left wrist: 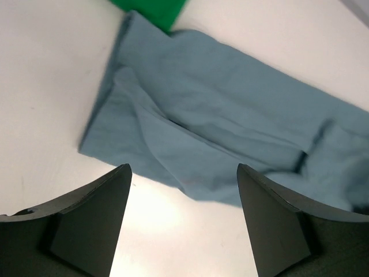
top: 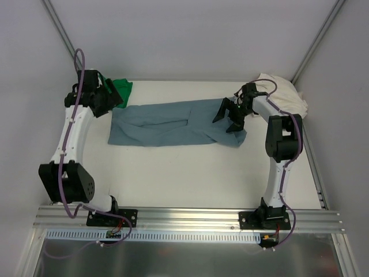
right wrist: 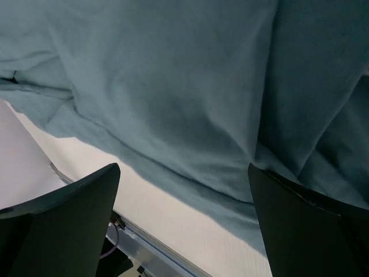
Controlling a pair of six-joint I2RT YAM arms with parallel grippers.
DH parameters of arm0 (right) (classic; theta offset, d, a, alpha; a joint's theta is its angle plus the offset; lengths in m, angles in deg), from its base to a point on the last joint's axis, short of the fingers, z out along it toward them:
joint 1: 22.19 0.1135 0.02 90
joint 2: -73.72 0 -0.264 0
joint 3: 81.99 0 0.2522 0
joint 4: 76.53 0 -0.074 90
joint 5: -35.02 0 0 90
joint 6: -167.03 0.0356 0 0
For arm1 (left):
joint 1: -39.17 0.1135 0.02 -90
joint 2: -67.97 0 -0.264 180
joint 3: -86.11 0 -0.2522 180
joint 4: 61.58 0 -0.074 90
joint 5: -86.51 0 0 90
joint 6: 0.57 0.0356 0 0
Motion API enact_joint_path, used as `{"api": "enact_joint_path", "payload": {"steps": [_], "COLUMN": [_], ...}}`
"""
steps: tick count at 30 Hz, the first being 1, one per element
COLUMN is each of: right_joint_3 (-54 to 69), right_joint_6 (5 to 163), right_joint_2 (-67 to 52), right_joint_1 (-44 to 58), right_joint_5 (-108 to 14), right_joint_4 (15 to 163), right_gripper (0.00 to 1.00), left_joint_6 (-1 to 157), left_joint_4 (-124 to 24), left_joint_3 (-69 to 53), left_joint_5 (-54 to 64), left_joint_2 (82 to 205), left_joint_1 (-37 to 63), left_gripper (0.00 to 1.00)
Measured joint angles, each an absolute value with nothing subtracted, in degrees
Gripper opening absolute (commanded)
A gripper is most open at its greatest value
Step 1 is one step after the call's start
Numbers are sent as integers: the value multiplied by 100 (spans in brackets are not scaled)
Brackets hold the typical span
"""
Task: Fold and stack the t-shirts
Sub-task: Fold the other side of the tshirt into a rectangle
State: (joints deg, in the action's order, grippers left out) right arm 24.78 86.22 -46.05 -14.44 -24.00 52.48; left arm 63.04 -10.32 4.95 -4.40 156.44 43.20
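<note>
Blue-grey tee (top: 173, 122) lies flat as long folded strip across table (top: 173, 184), stretching from one gripper to other. I see left gripper (left wrist: 183, 173) with jaws apart, holding nothing, above strip's left end. Green tee (top: 122, 89) bunched just beyond it, meeting strip's corner. Right gripper (right wrist: 183, 167) spread wide, empty, over strip's right end. Cream-white tee (top: 285, 95) heaped just behind right gripper.

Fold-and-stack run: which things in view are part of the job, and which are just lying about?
Job:
- blue-grey t-shirt, spread mid-table
- green t-shirt, far left corner
- cream-white t-shirt, far right corner

Not job:
- no loose extras visible
- fixtures only: table, aluminium rail
</note>
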Motion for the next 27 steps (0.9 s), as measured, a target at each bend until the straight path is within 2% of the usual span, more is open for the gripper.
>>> {"api": "enact_joint_path", "payload": {"steps": [2, 5, 7, 15, 27], "right_joint_3": [2533, 2607, 2640, 3296, 4684], "right_joint_6": [8692, 8832, 8849, 8834, 8734], "right_joint_2": [-4883, -5062, -5066, -5304, -5615], "right_joint_1": [-1444, -1457, -1455, -1660, -3077], "right_joint_5": [-2404, -2341, -2457, -3202, -3853], "right_joint_4": [5302, 5263, 5232, 4763, 4262], "right_gripper": [99, 99, 99, 100, 99], "left_joint_6": [6328, 6339, 6350, 6522, 6835], "left_joint_4": [-986, -803, -682, -16, 539], "left_joint_3": [346, 141, 29, -261, -329], "left_joint_5": [-127, 419, 813, 1409, 1573], "left_joint_2": [15160, 14568, 14291, 13274, 12973], "left_joint_1": [4191, 4010, 3955, 3951, 3951], "left_gripper": [81, 82, 87, 88, 89]}}
